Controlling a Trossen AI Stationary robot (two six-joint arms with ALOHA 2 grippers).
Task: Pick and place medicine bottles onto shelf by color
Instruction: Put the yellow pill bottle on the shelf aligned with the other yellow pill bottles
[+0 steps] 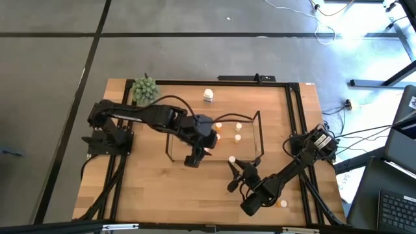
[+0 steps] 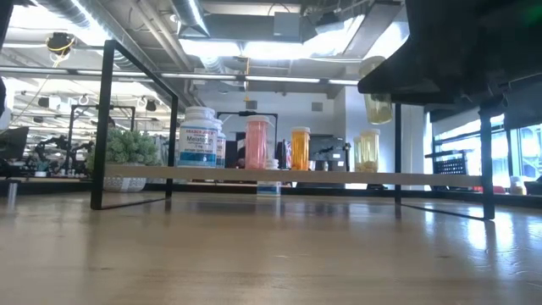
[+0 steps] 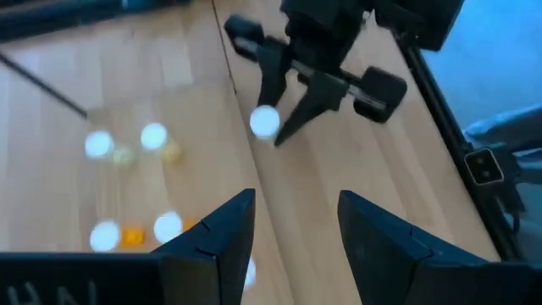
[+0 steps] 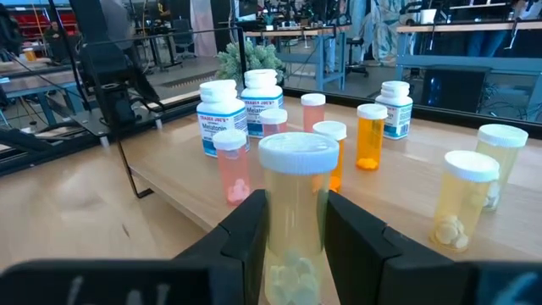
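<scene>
The right gripper (image 4: 292,224) reaches toward the shelf (image 1: 260,133), jaws clamped on a pale yellow bottle (image 4: 296,212); the left gripper (image 3: 292,233) hovers over the shelf, jaws apart and empty.

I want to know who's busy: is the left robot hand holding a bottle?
No, the left gripper holds nothing between its open fingers, while the right gripper holds a yellow bottle.

Green plant (image 1: 145,90) at wood table (image 1: 149,195) far-left corner.

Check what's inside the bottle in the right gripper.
Pale pills lie at the bottom of the clear yellowish bottle held by the right gripper; the fingers cover its sides.
</scene>
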